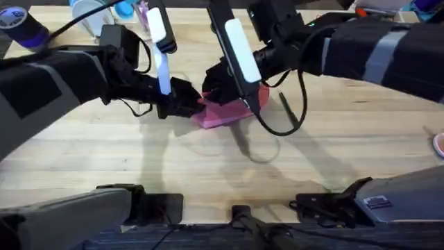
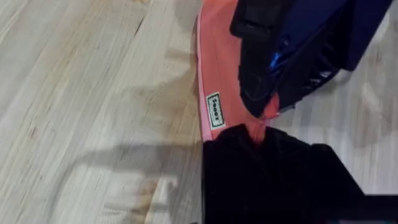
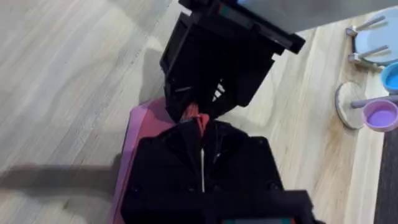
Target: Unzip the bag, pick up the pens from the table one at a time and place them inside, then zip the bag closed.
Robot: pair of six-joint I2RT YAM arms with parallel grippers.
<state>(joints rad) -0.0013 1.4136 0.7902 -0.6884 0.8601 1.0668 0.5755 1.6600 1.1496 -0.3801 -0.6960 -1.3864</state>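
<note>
On the pink bag (image 2: pixel 217 81), a white label (image 2: pixel 214 110) (lettering unreadable).

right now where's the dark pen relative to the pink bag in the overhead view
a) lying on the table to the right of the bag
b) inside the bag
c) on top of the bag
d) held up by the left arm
a: the pen lies on the table just right of the bag, apart from it.

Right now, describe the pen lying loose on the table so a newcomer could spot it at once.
Start at the wooden table and find the pink bag at its middle, where the left gripper and right gripper meet. Just to the bag's right lies the pen: a slim dark stick resting diagonally on bare wood, straight, unlike the looping black cable beside it.
</note>
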